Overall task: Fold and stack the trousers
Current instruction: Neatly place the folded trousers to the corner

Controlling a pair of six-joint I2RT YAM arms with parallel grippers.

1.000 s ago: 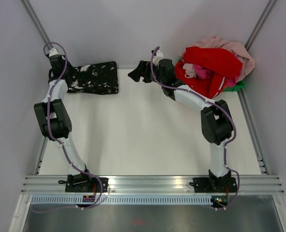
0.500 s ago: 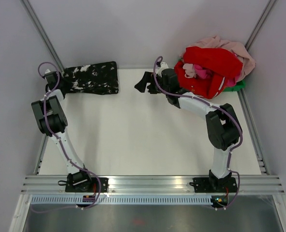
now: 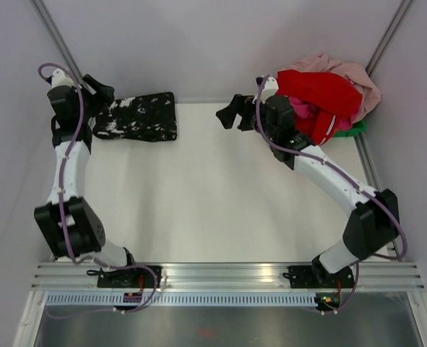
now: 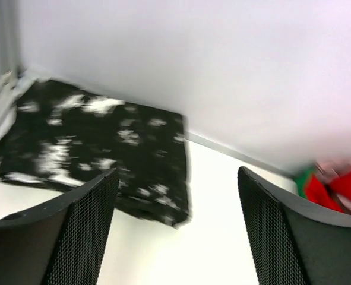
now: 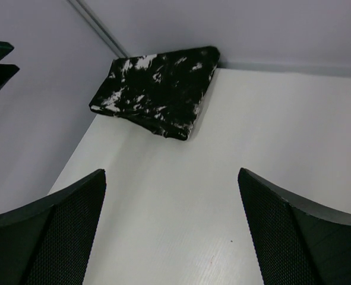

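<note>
Trousers (image 3: 137,116), black with white blotches, lie folded into a flat rectangular bundle at the upper left of the overhead view. They rest on the counter (image 3: 213,202), close against the back wall (image 3: 199,43) and near the left corner. The left wrist view shows the bundle (image 4: 98,151) blurred, and the right wrist view shows it (image 5: 157,89) sharply, with one folded edge facing the open surface.

Left claw (image 3: 97,88) is near the bundle's left end. Its fingers (image 4: 56,237) are spread wide, with nothing between them. Right claw (image 3: 231,114) is at upper centre, well apart from the trousers. It is likewise spread wide and holds nothing, with only bare surface showing between its fingers (image 5: 306,237).

Surface: white, smooth and matt. The enclosure has pale grey walls, with a metal post (image 3: 54,32) running into each back corner. An aluminium rail (image 3: 227,275) crosses the lower edge and carries both arm bases.

At upper right is a heap consisting of a red garment (image 3: 318,97) with white trim, pink clothes (image 3: 347,71) behind it, and a green edge (image 3: 354,129) beneath.

Small coloured marks (image 3: 132,296) at the arm bases are too small to read.
</note>
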